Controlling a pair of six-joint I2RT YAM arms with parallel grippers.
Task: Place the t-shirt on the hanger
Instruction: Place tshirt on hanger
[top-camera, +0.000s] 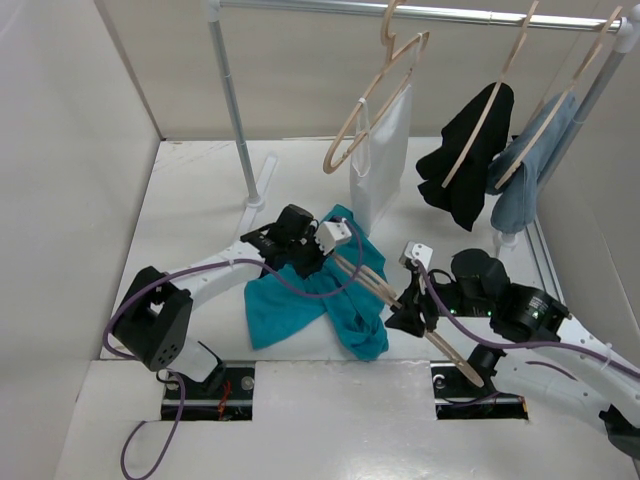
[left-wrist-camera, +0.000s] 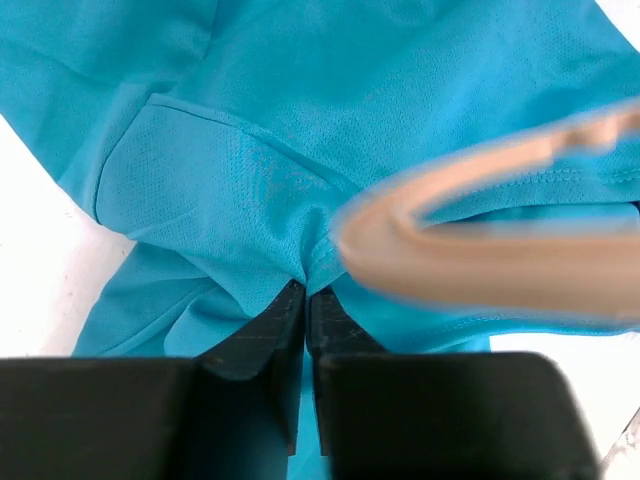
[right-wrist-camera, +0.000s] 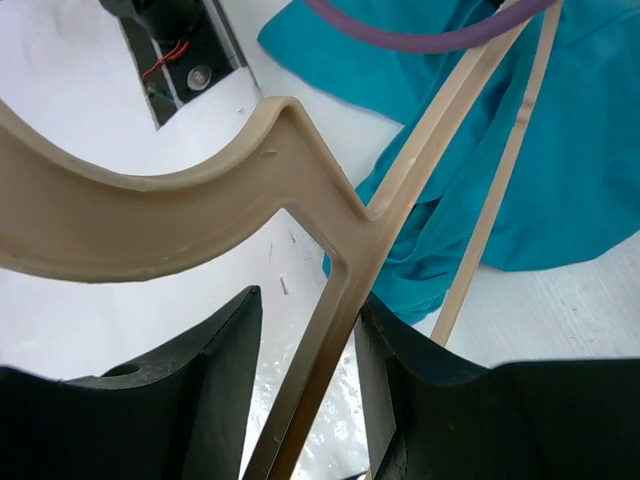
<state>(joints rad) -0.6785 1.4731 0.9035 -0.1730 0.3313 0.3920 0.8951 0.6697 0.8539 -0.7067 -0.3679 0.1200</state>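
Observation:
The teal t-shirt (top-camera: 290, 305) lies crumpled on the white table between the two arms. My left gripper (top-camera: 318, 264) is down on its upper middle part. In the left wrist view the jaws (left-wrist-camera: 305, 290) are shut on a pinched fold of the t-shirt (left-wrist-camera: 250, 120). The pale wooden hanger (top-camera: 372, 283) slants over the shirt from the middle toward the near right, blurred and close in the left wrist view (left-wrist-camera: 480, 265). My right gripper (top-camera: 408, 305) is shut on the hanger (right-wrist-camera: 200, 200) just below its hook, with one arm of it slanting between the fingers. Teal cloth (right-wrist-camera: 560, 150) lies behind.
A clothes rail crosses the back, on a metal pole (top-camera: 235, 100). From it hang a wooden hanger (top-camera: 375, 100), a black garment (top-camera: 470, 155) and a grey-blue cloth (top-camera: 525, 170). A white bag (top-camera: 385, 170) hangs behind the shirt. Walls close both sides.

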